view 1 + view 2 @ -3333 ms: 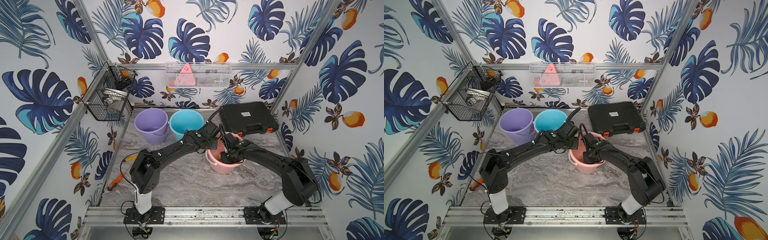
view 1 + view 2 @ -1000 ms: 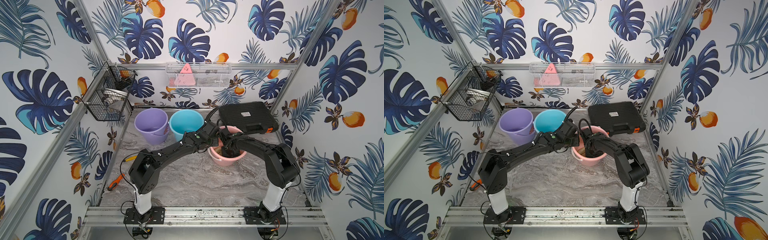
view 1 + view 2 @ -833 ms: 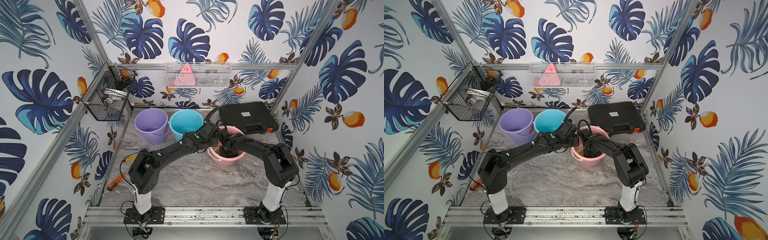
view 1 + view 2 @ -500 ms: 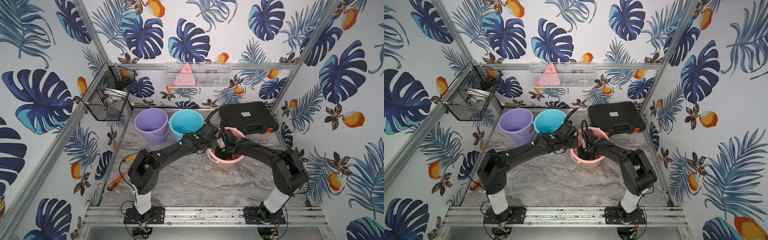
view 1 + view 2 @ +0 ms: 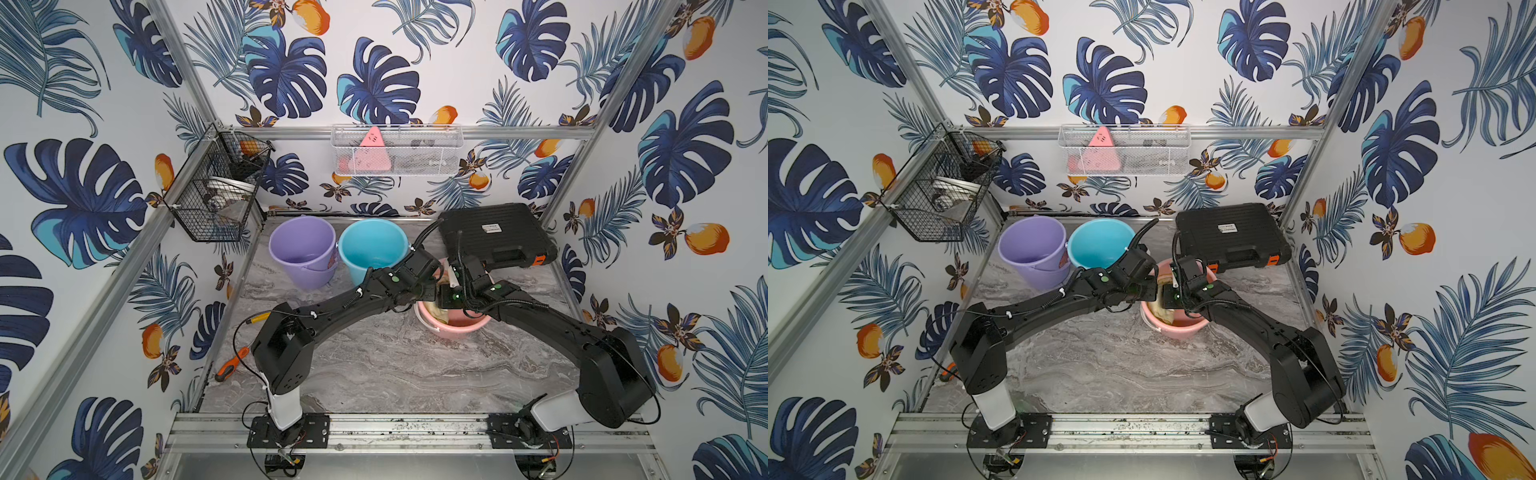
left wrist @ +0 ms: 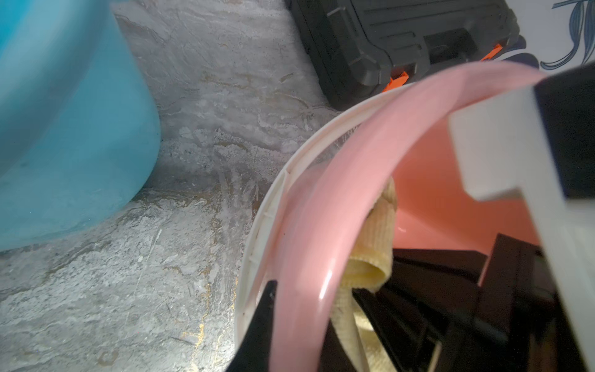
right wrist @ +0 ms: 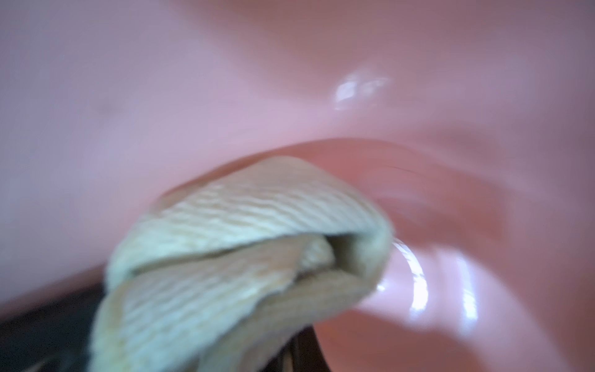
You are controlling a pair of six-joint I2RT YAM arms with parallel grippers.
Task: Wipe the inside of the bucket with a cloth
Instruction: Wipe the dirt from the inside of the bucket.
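Cloth [image 7: 241, 257] pinched by right gripper [image 5: 1168, 309] reaching down into pink bucket [image 5: 457, 331].

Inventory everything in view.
grey marble table: 1, grey, under everything
pink plastic bucket: 1, pink, table centre
pale yellow ribbed cloth: 1, tan-yellow, inside pink bucket
purple plastic bucket: 1, purple, table's back left
blue plastic bucket: 1, blue, beside the purple bucket
black plastic case: 1, black, table's back right
orange-handled screwdriver: 1, orange, table's left edge
black wire basket: 1, black, left wall
white mesh shelf: 1, white, back wall
left gripper: 1, black, shut on pink bucket's rim
right gripper: 1, black, shut on cloth
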